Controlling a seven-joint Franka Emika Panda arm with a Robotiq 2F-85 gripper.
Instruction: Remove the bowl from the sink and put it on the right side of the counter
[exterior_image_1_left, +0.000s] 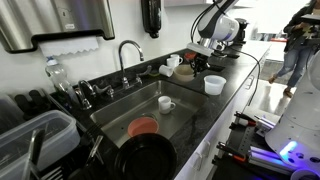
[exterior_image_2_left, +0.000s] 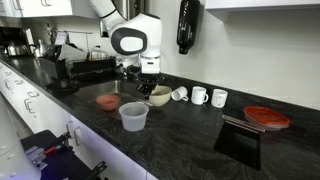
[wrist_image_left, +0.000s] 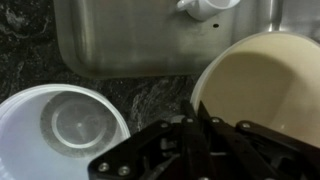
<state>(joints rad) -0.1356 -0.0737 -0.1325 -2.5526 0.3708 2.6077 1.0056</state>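
Note:
The tan bowl fills the right of the wrist view and shows on the black counter just past the sink's end in an exterior view. My gripper has its fingers pressed together on the bowl's near-left rim. It hangs right over the bowl in both exterior views. The steel sink with its gooseneck faucet lies beside it, and its corner shows in the wrist view. I cannot tell whether the bowl rests on the counter or is slightly lifted.
A white plastic bowl stands on the counter close to the tan bowl. The sink holds a white mug and a red-orange dish. Three white mugs line the wall. Another red dish sits further along.

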